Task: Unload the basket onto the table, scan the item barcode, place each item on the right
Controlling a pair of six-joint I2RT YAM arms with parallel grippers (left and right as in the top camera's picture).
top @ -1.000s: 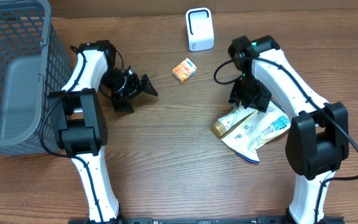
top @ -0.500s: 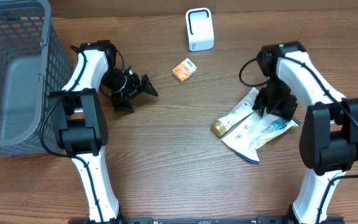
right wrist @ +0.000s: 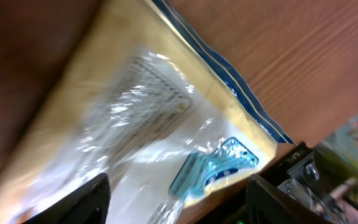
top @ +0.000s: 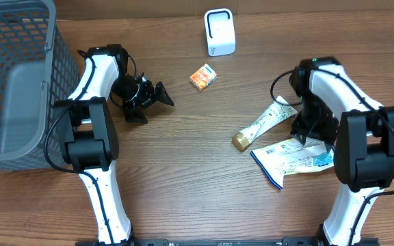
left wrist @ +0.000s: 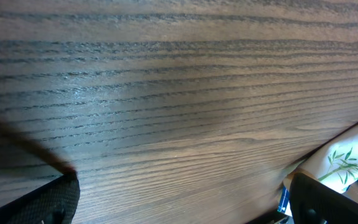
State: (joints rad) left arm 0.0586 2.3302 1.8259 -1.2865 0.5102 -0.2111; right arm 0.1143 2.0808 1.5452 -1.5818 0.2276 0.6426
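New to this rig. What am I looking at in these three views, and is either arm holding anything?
Two white robot arms stand at a wooden table, each ending in a two-finger gripper. The overhead view looks down from a fixed camera; the other two come from cameras on the wrists.

On the table: a grey mesh basket, a white scanner, a small orange box, a tube with a gold cap and a clear packet with a blue edge.

The left gripper is open and empty, resting low over bare wood. The right gripper hangs over the packet with its fingers apart; the right wrist view shows the packet lying flat beneath, not gripped.
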